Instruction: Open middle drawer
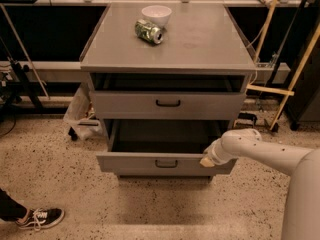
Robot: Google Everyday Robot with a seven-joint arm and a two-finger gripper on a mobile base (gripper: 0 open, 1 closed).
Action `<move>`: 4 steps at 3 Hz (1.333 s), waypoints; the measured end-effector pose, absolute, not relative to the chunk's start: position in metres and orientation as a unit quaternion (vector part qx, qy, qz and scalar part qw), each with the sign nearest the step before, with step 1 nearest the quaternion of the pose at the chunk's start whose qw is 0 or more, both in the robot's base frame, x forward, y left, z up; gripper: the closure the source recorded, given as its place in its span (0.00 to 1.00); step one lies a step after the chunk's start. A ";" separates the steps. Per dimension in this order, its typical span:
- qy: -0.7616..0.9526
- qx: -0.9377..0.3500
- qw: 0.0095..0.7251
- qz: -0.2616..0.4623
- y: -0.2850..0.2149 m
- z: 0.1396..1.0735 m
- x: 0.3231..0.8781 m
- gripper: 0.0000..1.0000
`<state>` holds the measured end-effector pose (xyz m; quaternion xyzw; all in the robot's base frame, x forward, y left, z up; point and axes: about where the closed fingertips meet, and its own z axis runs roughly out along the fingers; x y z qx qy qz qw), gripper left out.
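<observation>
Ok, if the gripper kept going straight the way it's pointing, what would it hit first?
Most likely the middle drawer: the gripper points down and left at the right end of its pulled-out front, seemingly touching it, though depth is unclear.

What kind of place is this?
Probably a lab or workshop: speckled floor, leaning wooden poles, a grey drawer cabinet holding a bowl and can. The robot's gripper sits at the right front of the pulled-out drawer.

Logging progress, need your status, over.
Gripper at right front corner of middle drawer. Drawer pulled open. Can, bowl on cabinet top, not in the way.
</observation>
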<state>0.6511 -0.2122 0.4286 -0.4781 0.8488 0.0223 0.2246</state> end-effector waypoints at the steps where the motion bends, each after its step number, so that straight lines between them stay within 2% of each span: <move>1: 0.852 -0.471 0.226 0.029 -0.214 0.429 0.638 1.00; 4: 0.852 -0.471 0.228 0.030 -0.214 0.431 0.633 1.00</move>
